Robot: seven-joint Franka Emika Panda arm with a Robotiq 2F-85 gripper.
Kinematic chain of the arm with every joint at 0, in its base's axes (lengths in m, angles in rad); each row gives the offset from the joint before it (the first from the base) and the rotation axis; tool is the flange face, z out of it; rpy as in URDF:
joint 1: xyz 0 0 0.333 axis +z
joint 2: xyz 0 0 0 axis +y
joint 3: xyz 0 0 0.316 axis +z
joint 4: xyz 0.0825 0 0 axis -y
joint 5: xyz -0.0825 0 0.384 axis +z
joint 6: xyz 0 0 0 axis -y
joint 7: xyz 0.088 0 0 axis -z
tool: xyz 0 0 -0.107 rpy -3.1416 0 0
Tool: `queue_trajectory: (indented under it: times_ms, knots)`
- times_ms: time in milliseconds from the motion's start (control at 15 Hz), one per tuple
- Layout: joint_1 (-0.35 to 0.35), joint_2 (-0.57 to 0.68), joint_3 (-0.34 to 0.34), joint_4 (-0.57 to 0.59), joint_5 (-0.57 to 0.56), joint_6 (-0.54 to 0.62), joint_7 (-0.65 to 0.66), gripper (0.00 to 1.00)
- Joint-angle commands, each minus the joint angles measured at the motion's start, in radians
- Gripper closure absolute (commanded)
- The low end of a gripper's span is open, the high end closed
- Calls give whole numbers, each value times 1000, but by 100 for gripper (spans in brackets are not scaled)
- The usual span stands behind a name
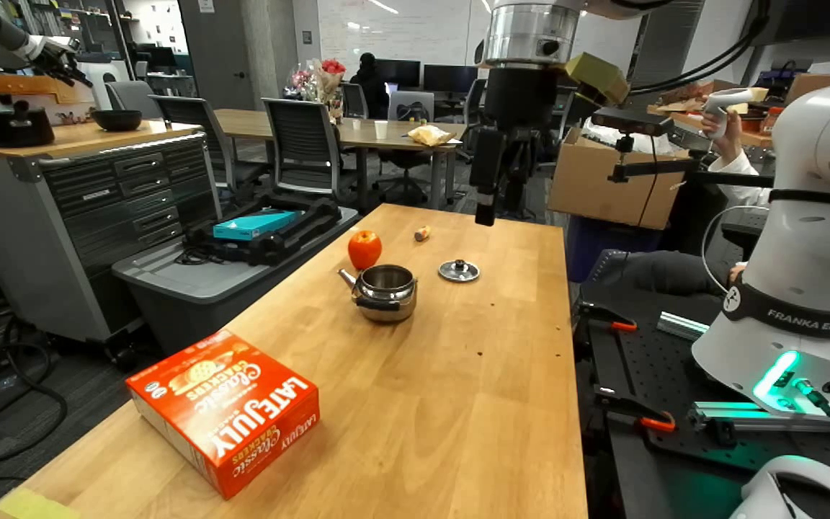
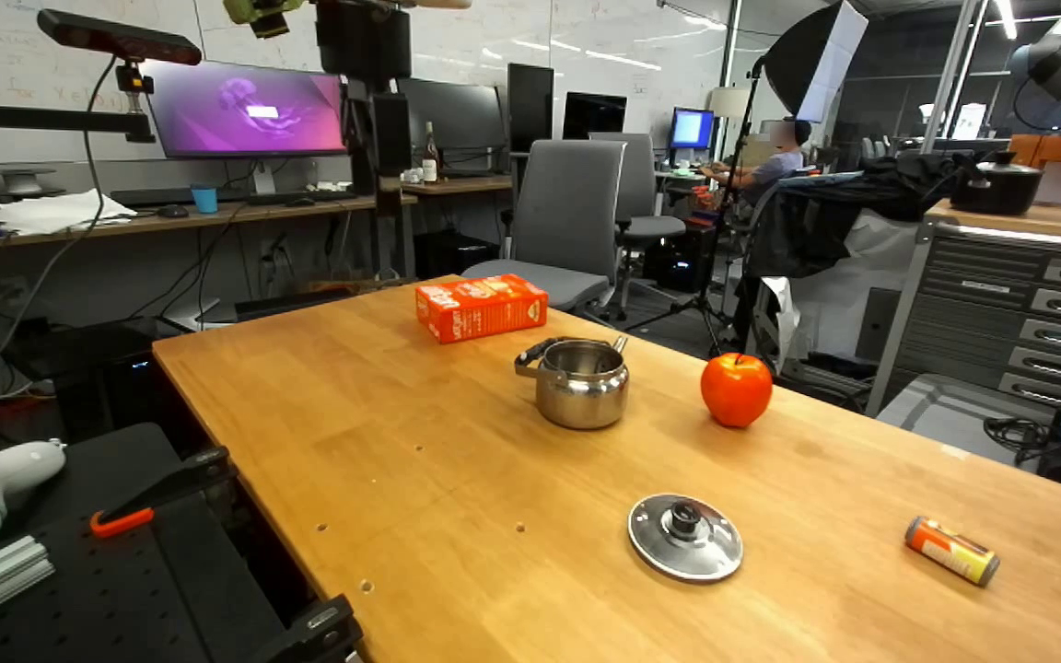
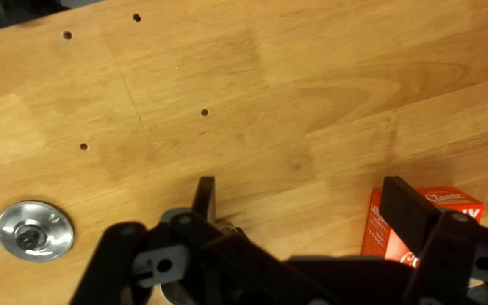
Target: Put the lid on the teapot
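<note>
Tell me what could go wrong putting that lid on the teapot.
The lid lies flat with only a small knob on top, so the gripper might slip off it. In the wrist view the gripper hides most of the teapot, so aiming by that view could go astray. The apple stands near the teapot and could get bumped.

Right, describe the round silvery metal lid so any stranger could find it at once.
On the brown wooden table, find the squat silvery metal teapot. The lid lies apart from it, black centre knob upward. That knob and shallow disc shape distinguish it from the teapot and the round red-orange apple.
</note>
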Motion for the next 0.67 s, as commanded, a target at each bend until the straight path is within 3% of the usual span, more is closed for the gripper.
queue_trajectory:
  times_ms: [0,267,600]
  knots:
    - [-44,-47,6,-28,-89,69,31,0]
    - [-84,-55,-23,-37,-131,116,12,0]
    - [-112,-35,-105,-29,-82,163,-23,0]
